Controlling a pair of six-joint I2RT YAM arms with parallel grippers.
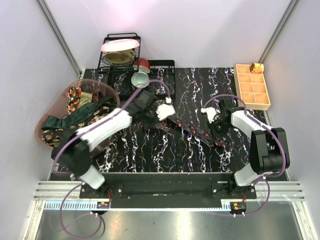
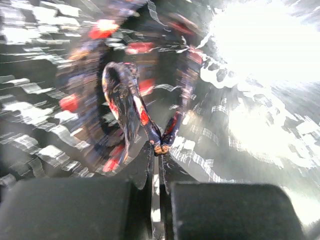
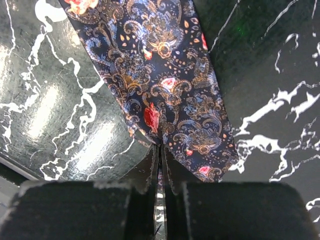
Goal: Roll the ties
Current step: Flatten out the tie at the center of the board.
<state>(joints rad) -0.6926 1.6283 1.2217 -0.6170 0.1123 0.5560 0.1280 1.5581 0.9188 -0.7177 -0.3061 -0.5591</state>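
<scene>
Motion-blurred tie (image 2: pixel 125 97) in left wrist view

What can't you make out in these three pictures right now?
Left wrist view: motion blur smears the tie; glare whites out the upper right.
Right wrist view: the tie runs off the top edge, so its length is unseen.
Top view: the left arm and right arm cover the tie's ends, hiding the jaws' grip.
Top view: the piled ties in the pink basket tangle, partly under the left arm; no count.

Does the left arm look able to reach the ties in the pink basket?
Probably yes: the basket ties lie partly under that arm. But the left gripper is shut on the paisley tie and must release first.
</scene>
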